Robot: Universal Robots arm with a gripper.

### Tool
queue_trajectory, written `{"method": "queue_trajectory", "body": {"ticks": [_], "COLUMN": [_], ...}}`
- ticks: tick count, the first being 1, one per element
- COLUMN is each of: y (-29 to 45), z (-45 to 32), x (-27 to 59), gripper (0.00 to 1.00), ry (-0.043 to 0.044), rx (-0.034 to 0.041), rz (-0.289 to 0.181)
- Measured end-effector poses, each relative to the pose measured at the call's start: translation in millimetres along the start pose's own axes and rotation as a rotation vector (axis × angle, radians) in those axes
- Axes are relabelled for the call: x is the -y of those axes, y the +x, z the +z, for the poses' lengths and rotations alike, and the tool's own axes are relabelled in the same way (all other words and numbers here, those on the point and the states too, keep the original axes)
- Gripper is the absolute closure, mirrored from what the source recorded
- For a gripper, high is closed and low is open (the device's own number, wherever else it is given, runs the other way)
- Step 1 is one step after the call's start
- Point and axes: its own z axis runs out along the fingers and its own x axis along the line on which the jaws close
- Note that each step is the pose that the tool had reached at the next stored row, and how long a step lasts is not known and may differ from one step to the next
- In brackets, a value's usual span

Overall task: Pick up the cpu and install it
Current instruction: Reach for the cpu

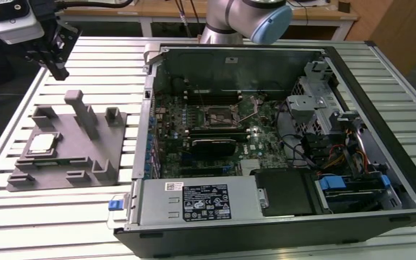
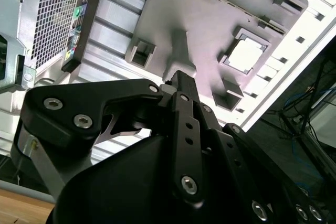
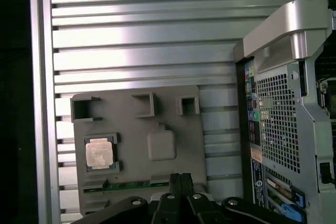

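My jaws were clenched on nothing, the black fingertips (image 3: 176,184) pressed together and pointing down, hanging in the air with nothing touching them. In the exterior view they hovered over the far part of the exterior view's left, above the far end of the large grey plastic tray with upright posts (image 1: 71,162), not yet down among them.

The cpu (image 1: 41,144), a small flat square chip with a silvery metal top and a pale rim, lay on that tray, seated top-up in a shallow square pocket near the tray's left edge in the exterior view. Both wrist views showed it there too, apart from my fingertips and untouched. I judged the pocket was there to keep the chip square and from sliding, with its sides left open to a grip from above.

The tray rested on the slatted aluminium table (image 1: 49,216), just beside the open black-and-grey computer case (image 1: 266,245), which lay on its side on the exterior view's right. Laid so, its board faced upward, and the dark square socket (image 1: 219,115) near the board's middle sat bare, well apart from the chip. That looked arranged so the chip could be lowered straight down into it.
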Motion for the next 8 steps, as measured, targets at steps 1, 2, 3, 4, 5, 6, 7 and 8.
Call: {"method": "queue_trajectory", "body": {"ticks": [1,2,3,4,5,6,7,8], "y": [0.9,1.8,3.4,4.2,5.0,5.9,6.8,7.5], "z": [0.1,0.1,0.3,0.3,0.4,0.5,0.6,0.6], "x": [0.1,0.1,0.3,0.3,0.4,0.5,0.5,0.6], "gripper": [0.89,0.89,0.89,0.89,0.89,0.89,0.89,0.89], "ry": [0.0000,0.0000,0.0000,0.0001,0.0000,0.0000,0.0000,0.0000], "rx": [0.0000,0.0000,0.0000,-0.0001,0.0000,0.0000,0.0000,0.0000], "rz": [0.000,0.000,0.000,0.000,0.000,0.000,0.000,0.000]}}
